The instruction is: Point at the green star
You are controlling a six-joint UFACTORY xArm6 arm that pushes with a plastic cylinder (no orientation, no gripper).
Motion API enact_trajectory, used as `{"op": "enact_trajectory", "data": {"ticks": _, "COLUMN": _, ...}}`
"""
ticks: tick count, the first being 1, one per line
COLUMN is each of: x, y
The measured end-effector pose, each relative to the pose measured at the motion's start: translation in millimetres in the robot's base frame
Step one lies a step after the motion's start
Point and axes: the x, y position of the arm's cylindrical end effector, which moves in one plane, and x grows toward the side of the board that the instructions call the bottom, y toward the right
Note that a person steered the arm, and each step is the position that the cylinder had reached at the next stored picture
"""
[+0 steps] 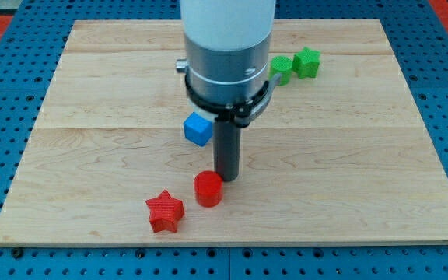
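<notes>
The green star (307,62) lies near the view's top right of the wooden board (364,155), touching a green round block (281,69) on its left, which the arm partly hides. My tip (225,179) is in the board's bottom middle part, far below and left of the green star. It stands just right of and touching or almost touching a red round block (208,189).
A blue cube (197,128) sits left of the rod. A red star (165,211) lies near the board's bottom edge, left of the red round block. The arm's wide grey body (225,54) hides part of the board's top middle.
</notes>
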Motion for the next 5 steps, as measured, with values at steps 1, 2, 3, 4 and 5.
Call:
{"op": "enact_trajectory", "data": {"ticks": 1, "x": 34, "y": 12}}
{"op": "enact_trajectory", "data": {"ticks": 2, "x": 35, "y": -30}}
{"op": "enact_trajectory", "data": {"ticks": 3, "x": 9, "y": 59}}
{"op": "enact_trajectory", "data": {"ticks": 4, "x": -80, "y": 179}}
{"op": "enact_trajectory", "data": {"ticks": 5, "x": -182, "y": 255}}
